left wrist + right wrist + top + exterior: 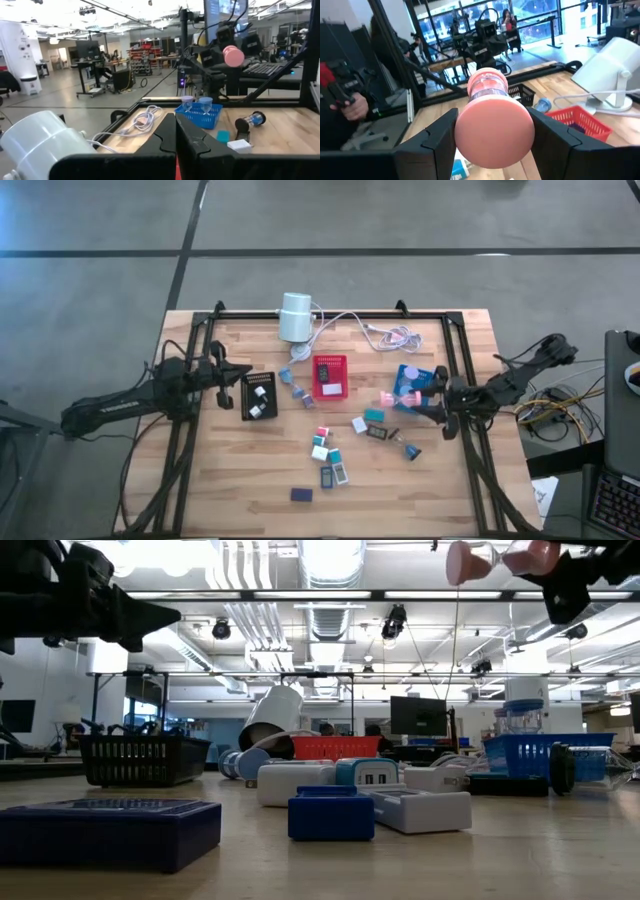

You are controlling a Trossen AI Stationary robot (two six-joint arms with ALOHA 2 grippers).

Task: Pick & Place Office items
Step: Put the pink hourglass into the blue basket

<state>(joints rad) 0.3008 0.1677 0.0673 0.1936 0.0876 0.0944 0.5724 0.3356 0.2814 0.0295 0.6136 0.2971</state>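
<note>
Two arms hang over the counter. Right pincer is clamped on a pink hourglass, held off the wood just beside the blue tray. Left pincer is pressed together, empty, near the black tray. Other office items lie scattered mid-counter below the red tray.

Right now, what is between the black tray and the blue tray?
In the high view, the red tray sits between the black tray and blue tray.

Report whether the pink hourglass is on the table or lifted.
Lifted: the right gripper holds the pink hourglass sideways, high above the table.
</note>
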